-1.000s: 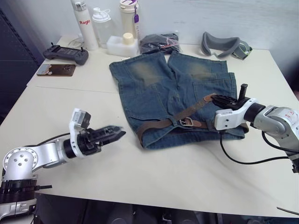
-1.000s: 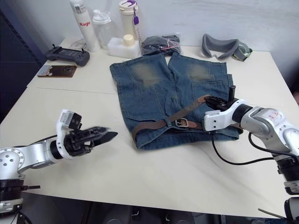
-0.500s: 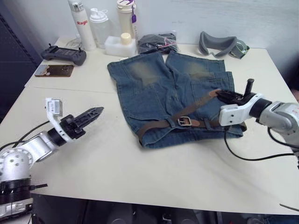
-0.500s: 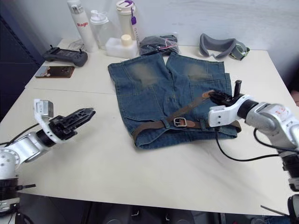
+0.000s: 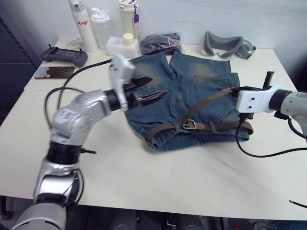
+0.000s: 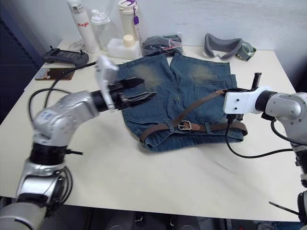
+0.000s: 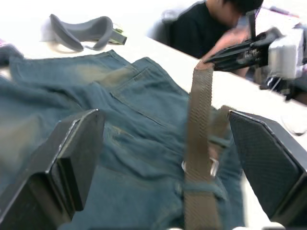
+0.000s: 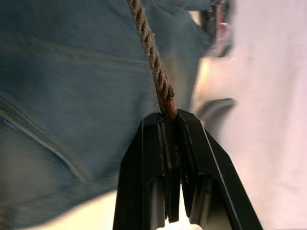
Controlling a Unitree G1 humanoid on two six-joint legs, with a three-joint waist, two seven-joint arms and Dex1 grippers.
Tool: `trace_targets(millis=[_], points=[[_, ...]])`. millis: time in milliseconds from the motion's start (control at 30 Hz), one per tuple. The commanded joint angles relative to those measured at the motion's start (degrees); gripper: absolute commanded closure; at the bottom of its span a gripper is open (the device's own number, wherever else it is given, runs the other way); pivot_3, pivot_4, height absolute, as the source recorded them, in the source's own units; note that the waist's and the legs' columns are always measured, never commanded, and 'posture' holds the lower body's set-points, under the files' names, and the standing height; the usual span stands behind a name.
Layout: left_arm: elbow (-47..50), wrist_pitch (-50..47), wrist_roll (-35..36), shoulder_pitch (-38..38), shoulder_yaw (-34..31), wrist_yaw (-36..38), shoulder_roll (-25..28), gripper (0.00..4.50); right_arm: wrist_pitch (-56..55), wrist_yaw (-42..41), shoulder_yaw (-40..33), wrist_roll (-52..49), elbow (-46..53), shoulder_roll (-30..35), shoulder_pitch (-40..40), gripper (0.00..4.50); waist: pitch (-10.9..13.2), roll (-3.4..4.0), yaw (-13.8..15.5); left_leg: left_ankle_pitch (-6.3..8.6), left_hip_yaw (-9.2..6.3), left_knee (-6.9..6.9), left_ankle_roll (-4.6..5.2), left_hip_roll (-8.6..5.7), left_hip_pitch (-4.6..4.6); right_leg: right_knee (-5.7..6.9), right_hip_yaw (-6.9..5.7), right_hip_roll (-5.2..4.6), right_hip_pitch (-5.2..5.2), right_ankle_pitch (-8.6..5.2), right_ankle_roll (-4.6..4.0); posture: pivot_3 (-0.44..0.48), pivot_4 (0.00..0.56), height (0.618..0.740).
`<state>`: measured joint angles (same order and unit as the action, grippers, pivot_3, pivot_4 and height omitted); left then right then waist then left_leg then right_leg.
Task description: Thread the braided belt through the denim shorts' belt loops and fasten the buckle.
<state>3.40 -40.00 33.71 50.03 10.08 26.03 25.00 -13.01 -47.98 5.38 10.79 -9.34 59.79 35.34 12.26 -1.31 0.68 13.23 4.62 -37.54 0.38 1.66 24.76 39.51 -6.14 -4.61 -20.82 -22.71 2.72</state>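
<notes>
The denim shorts (image 5: 204, 76) lie flat mid-table, waistband toward me. The braided belt (image 5: 163, 128) runs along the waistband under a belt loop (image 5: 210, 126). Its buckle (image 5: 190, 124) rests at the front centre. From the buckle the belt's free end rises diagonally to my right gripper (image 5: 235, 90), which is shut on the tip (image 8: 168, 106) just above the shorts' right side. My left gripper (image 5: 156, 88) hovers open over the shorts' left leg, its fingers (image 7: 72, 158) spread wide and pointing toward the raised strap (image 7: 199, 120).
Bottles (image 5: 79, 21) and a white container (image 5: 120, 45) stand at the back left, near a controller (image 5: 64, 55) and a phone (image 5: 48, 72). A black bundle (image 5: 160, 43) and a grey padded item (image 5: 225, 45) lie behind the shorts. A person (image 7: 206, 28) sits beyond the table.
My left arm has swung from the table's front left up over the shorts' left leg. My right gripper has drawn the belt tip up and to the right.
</notes>
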Motion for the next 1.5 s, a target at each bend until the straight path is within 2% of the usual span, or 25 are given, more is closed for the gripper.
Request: trace_targets(millis=[33, 367, 500, 633, 733, 933, 1000, 1200, 1367, 1400, 1500], points=[[-4.11, -0.95, -6.75, 5.27, 5.91, -0.09, -4.34, 0.03, 7.20, -1.92, -3.35, -3.78, 5.73, -0.58, 0.01, 4.50, 0.00, 0.00, 0.17, 0.00, 0.00, 0.00, 0.00, 0.01, 0.02, 0.02, 0.00, 0.00, -0.03, 0.00, 0.00, 0.000, 0.150, 0.683], [-11.93, -0.37, -14.06, 9.25, 9.98, 3.47, -15.37, 0.03, 17.99, -2.74, -6.66, -6.80, 13.93, -1.57, -4.28, 4.50, 0.00, 0.01, 0.72, -0.07, -0.02, -0.14, 0.04, 0.04, 0.39, 0.19, -0.01, 0.02, -0.40, 0.00, -0.01, 0.000, 0.150, 0.683], [-17.04, 1.95, -18.20, 11.37, 8.88, -0.07, -20.28, 0.03, 20.73, -3.01, -7.50, -8.87, 16.42, -2.15, -5.68, 4.50, 0.00, 0.01, 0.84, -0.06, -0.02, -0.21, 0.09, 0.00, 0.47, 0.17, -0.02, -0.03, -0.40, 0.01, 0.00, 0.000, 0.150, 0.683], [-18.99, 4.43, -21.17, 12.02, 9.83, 0.93, -22.73, 0.03, 24.06, -2.96, -8.14, -10.31, 19.19, -2.71, -6.72, 4.50, 0.00, 0.01, 0.75, -0.06, -0.02, -0.18, 0.09, 0.01, 0.47, 0.14, -0.05, -0.02, -0.40, 0.01, 0.00, 0.000, 0.150, 0.683], [-20.85, 6.66, -24.17, 12.58, 10.78, 1.10, -23.30, 0.90, 24.95, -2.84, -8.26, -10.36, 20.23, -2.49, -7.10, 4.50, -0.01, 0.02, 0.50, -0.08, 0.00, -0.19, 0.07, 0.03, 0.40, 0.25, -0.01, 0.01, -0.42, 0.01, -0.01, 0.000, 0.150, 0.683], [-22.95, 9.88, -28.43, 12.96, 11.14, 2.30, -23.22, 3.68, 26.65, -2.82, -8.54, -11.06, 21.28, -2.33, -7.30, 4.50, -0.01, 0.02, 0.75, -0.09, 0.00, -0.20, 0.04, 0.02, 0.45, 0.25, -0.01, -0.01, -0.45, 0.01, -0.01, 0.000, 0.150, 0.683], [-22.96, 10.75, -28.61, 12.83, 10.17, 2.70, -23.53, 4.45, 27.28, -2.83, -8.34, -11.20, 21.43, -2.38, -7.26, 4.50, -0.01, 0.02, 0.77, -0.09, 0.00, -0.20, 0.05, 0.01, 0.45, 0.24, -0.01, -0.02, -0.45, 0.01, -0.01, 0.000, 0.150, 0.683], [-23.86, 12.78, -27.78, 11.02, 7.68, 3.83, -24.01, 4.45, 31.91, -2.62, -9.09, -14.04, 21.75, -4.04, -6.78, 4.50, -0.01, 0.02, 0.60, -0.09, 0.00, -0.20, 0.05, 0.03, 0.43, 0.27, -0.01, 0.00, -0.46, 0.01, -0.01, 0.000, 0.150, 0.683], [-24.82, 7.33, -24.17, 8.13, 0.99, 2.69, -24.29, 4.50, 32.61, -3.55, -10.19, -14.37, 21.74, -2.69, -9.31, 2.56, -0.02, 0.04, 0.71, -0.09, -0.01, -0.25, 0.06, 0.03, 0.46, 0.29, -0.02, -0.02, -0.46, 0.01, -0.01, 0.000, 0.150, 0.683], [-24.80, 6.75, -24.20, 7.17, 0.41, 2.63, -23.85, 4.50, 32.92, -3.99, -10.03, -14.36, 22.22, -2.45, -10.69, 1.91, -0.02, 0.04, 0.73, -0.09, -0.01, -0.24, 0.06, 0.02, 0.45, 0.29, -0.02, -0.02, -0.46, 0.01, -0.01, 0.000, 0.150, 0.683], [-23.08, 3.56, -23.26, 4.60, -2.61, 1.47, -22.61, 4.50, 35.46, -4.51, -9.51, -15.76, 26.12, -3.43, -14.80, 0.57, -0.02, 0.04, 0.60, -0.09, -0.02, -0.23, 0.07, 0.03, 0.40, 0.28, -0.04, -0.01, -0.38, 0.01, -0.01, 0.000, 0.150, 0.683]])
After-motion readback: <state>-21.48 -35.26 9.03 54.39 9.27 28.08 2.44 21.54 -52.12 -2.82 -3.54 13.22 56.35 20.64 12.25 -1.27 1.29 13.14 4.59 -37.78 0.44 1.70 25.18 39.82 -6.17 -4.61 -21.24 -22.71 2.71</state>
